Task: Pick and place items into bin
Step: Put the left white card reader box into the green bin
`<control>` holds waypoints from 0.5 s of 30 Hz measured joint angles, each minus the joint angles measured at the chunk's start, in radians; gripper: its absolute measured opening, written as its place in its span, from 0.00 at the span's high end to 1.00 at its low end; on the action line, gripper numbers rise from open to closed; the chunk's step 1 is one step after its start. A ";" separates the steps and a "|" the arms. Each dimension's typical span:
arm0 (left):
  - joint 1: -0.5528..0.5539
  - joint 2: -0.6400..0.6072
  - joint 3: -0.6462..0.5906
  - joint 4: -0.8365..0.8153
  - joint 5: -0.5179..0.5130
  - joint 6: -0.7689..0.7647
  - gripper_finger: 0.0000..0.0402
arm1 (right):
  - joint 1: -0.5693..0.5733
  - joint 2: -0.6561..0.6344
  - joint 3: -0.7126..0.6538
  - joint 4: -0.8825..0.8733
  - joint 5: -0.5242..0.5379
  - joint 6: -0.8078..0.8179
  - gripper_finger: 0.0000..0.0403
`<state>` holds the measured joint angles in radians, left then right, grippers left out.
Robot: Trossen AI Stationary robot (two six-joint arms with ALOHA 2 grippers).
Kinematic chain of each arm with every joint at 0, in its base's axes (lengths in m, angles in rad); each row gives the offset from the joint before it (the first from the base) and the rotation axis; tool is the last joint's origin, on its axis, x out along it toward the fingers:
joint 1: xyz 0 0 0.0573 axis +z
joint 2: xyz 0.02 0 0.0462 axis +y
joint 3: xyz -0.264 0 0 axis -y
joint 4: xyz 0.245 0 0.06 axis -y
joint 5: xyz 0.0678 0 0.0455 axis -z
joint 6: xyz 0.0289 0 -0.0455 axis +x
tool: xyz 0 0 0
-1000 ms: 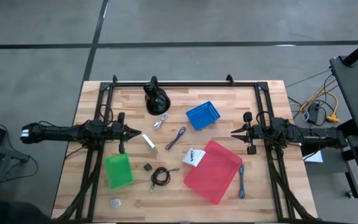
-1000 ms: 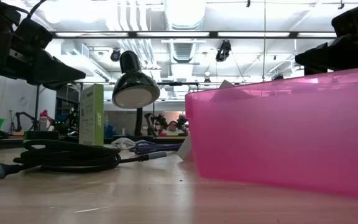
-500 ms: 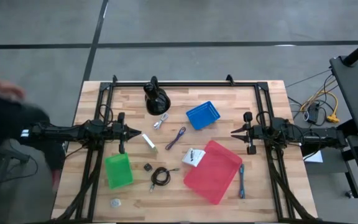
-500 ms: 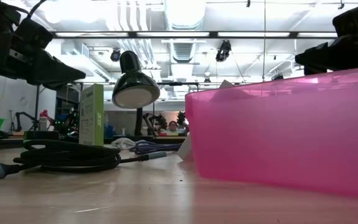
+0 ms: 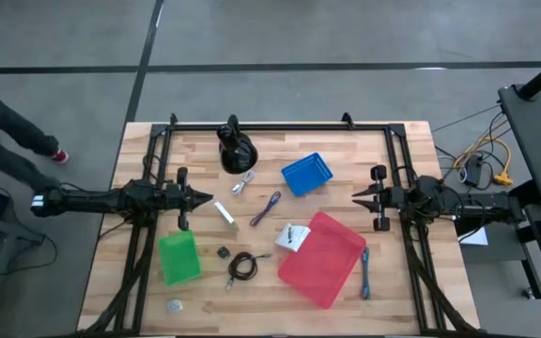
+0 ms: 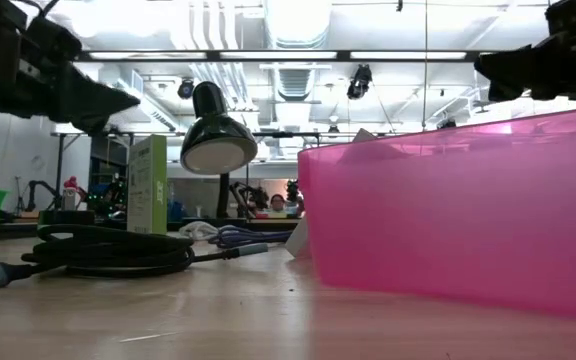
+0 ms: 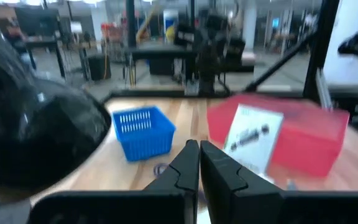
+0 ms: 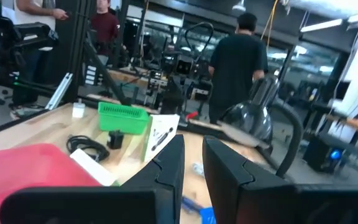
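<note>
Wooden tabletop items lying unpicked; left hand sitting closed and empty, right hand hovering slightly parted and empty, needing wider opening before descending on the purple cable.

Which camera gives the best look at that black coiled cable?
The high view: the whole black coiled cable lies clear on the table between the green and red bins. The low view shows it edge-on, the right wrist view small and far, and the left wrist view not at all.

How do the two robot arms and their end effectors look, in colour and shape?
Both arms are dark, slim and jointed. The left end effector and the right end effector each end in two black tapering fingers. The left arm has a white band near its base.
</note>
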<state>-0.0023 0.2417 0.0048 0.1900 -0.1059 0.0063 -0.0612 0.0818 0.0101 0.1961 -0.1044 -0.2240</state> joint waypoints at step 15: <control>0.000 0.000 0.000 0.273 -0.013 0.025 1.00 | 0.000 0.000 0.000 0.055 0.000 -0.087 0.88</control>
<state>-0.0021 0.2417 0.0048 0.4632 -0.1185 0.0317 -0.0612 0.0822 0.0101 0.2514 -0.1047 -0.3105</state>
